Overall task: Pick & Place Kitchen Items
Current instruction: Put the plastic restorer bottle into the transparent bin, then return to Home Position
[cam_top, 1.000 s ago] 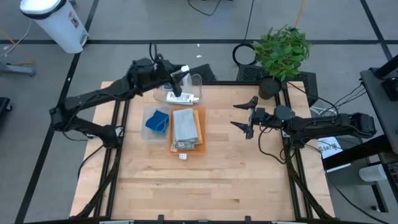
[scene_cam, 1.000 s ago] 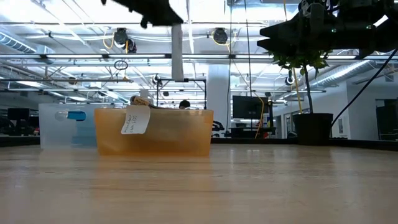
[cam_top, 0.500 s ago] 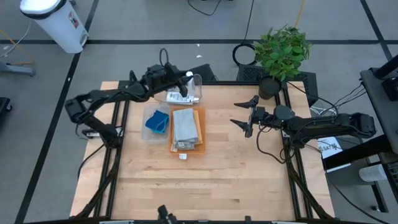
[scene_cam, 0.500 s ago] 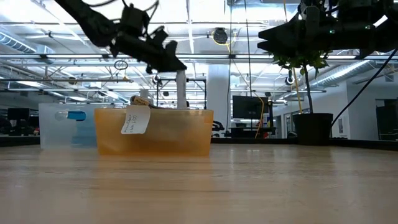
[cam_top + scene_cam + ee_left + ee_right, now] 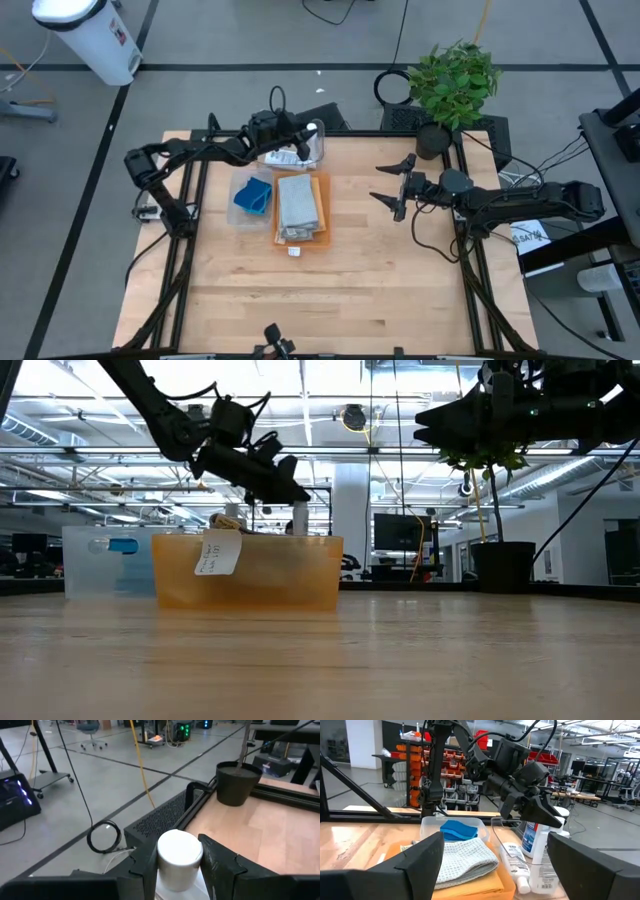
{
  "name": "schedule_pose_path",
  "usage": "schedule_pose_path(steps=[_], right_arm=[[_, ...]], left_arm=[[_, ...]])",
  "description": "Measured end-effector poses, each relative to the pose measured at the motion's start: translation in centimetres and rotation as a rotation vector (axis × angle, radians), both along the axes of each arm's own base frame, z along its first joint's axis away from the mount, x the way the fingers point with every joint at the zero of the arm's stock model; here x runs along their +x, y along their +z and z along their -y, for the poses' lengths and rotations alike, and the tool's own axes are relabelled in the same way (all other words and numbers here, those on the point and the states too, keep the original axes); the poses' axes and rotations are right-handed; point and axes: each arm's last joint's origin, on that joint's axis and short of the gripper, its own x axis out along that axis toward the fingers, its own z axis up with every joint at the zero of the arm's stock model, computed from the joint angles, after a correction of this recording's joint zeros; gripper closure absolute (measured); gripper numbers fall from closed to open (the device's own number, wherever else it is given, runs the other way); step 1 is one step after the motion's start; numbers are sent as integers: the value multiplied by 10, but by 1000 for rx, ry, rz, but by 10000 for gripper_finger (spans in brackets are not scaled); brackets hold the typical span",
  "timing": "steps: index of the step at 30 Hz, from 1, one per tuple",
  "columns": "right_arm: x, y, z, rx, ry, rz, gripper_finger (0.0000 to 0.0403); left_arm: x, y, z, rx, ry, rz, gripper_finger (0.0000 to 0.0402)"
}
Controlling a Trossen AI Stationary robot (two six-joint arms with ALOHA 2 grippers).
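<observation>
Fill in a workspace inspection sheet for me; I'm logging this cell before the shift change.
Surface: wooden table, bare at the near side.
Job's things: white bottle between the left gripper's jaws; two more bottles in the clear tub; grey cloth on orange cloth; blue sponges.
Clutter: potted plant.
Grippers: left gripper shut on a bottle over the tub; right gripper open, apart from everything.
Cables: coil on the floor.
Surroundings: white bin.
</observation>
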Motion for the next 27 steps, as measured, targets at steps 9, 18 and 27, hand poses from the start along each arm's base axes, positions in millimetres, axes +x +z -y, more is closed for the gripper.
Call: schedule_pose_path(steps=[9,18,27], right_arm=[[0,-1,0,2,-1,-7,81],[0,-1,0,3,-1,-9,81],[0,-1,0,3,-1,-11,81]], left_arm=[[1,-3,0,-17,1,-17,272],[0,-4,0,-55,46,-8,170],[-16,26,13,-57,17,-31,80]])
